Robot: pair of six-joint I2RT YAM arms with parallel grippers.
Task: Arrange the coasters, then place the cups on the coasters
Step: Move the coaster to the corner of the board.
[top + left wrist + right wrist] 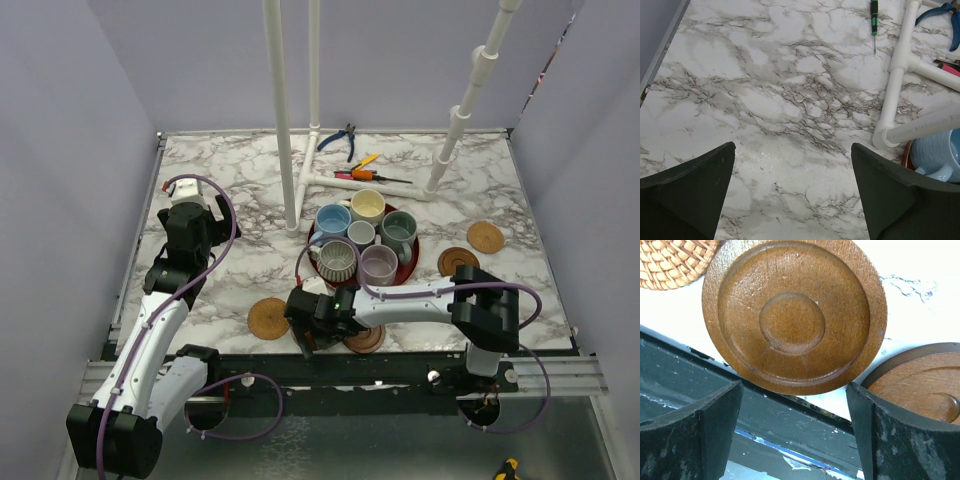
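My right fingers [304, 336]: spread wide, clasping nothing, poised above a brown wooden coaster [795, 315] that overhangs the bench [240, 270] edge, near-left of the red tray [413, 258]
My left fingers [188, 210]: fully parted, empty, over bare bench left of the tray
Cups [360, 235]: six, clustered on the tray
Other coasters [458, 262]: flat on the bench around the tray

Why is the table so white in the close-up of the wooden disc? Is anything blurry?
Right wrist view: the table is washed out near white beside the wooden coaster, and the close fingers look soft. Left wrist view: marble veins sharp. Top view: even light, faint shadows.
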